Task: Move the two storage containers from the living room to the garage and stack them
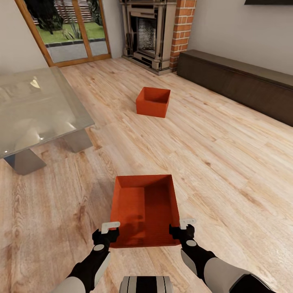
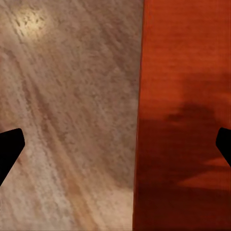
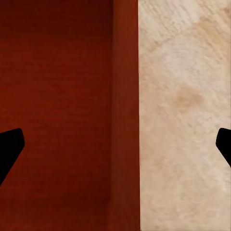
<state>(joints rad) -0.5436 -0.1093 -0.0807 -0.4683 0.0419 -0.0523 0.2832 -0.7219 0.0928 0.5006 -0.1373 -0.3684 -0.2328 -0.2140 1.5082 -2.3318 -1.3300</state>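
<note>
Orange-red plastic-looking walls mark the near storage container (image 1: 145, 211), which sits on the light wood-plank flooring (image 1: 228, 162) directly ahead of the robot in the head view. The left gripper (image 1: 109, 228) is at the container's near left corner and the right gripper (image 1: 185, 225) at its near right corner; each has one pale finger over the rim. The far storage container (image 1: 153, 101) stands alone in the middle of the room, well apart from the first, with bare boards on all sides of it. On the left, the glass table (image 1: 40, 106) reaches towards the near container, but a strip of floor stays open between them. On the far right the long dark cabinet (image 1: 240, 81) runs along the wall, leaving a wide stretch of boards. Far off stand the brick fireplace (image 1: 156, 32) and the wood-framed glass doors (image 1: 69, 32).

The left wrist view looks straight down on the container's left wall (image 2: 142, 115): planks lie on one side and the shadowed red inside (image 2: 187, 144) on the other. The two dark fingertips (image 2: 8, 147) stand wide apart, one over the floor, one over the inside, so the jaws straddle the wall without closing on it.

The right wrist view gives the same for the right wall (image 3: 126, 115), whose top edge is seen as a narrow band between the red inside (image 3: 57, 96) and pale boards (image 3: 187, 96). Its fingertips (image 3: 9, 147) are likewise spread wide across the wall, gripping nothing.
</note>
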